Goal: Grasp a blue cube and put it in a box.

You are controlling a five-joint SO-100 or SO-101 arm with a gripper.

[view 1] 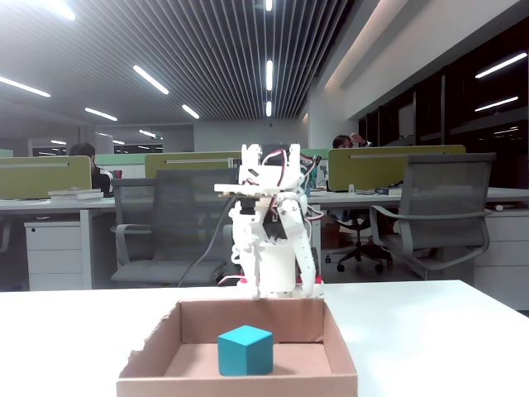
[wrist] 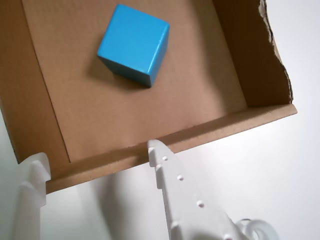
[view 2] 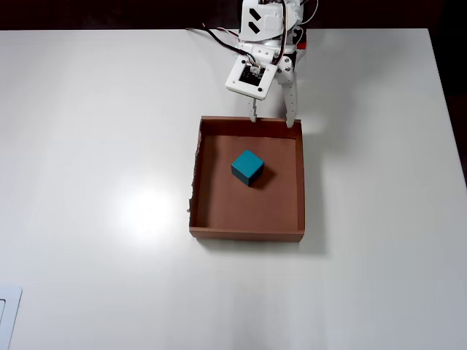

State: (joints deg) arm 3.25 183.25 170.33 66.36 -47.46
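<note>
The blue cube [wrist: 134, 44] rests on the floor of the brown cardboard box [wrist: 165, 146], near its middle and apart from every wall. It also shows in the overhead view [view 2: 248, 167] and the fixed view [view 1: 245, 350]. My white gripper [wrist: 95, 152] is open and empty, and its two fingertips straddle the box wall nearest the arm's base. In the overhead view the gripper [view 2: 272, 119] stands at the top edge of the box [view 2: 246, 233], a short way from the cube. The box's ragged torn edge [view 2: 193, 182] is on the left there.
The box stands on a white table [view 2: 95, 182] with wide bare room on all sides. The arm's base [view 2: 273, 22] is at the table's far edge. A pale flat object [view 2: 7, 313] lies at the bottom left corner. Office chairs and desks stand behind.
</note>
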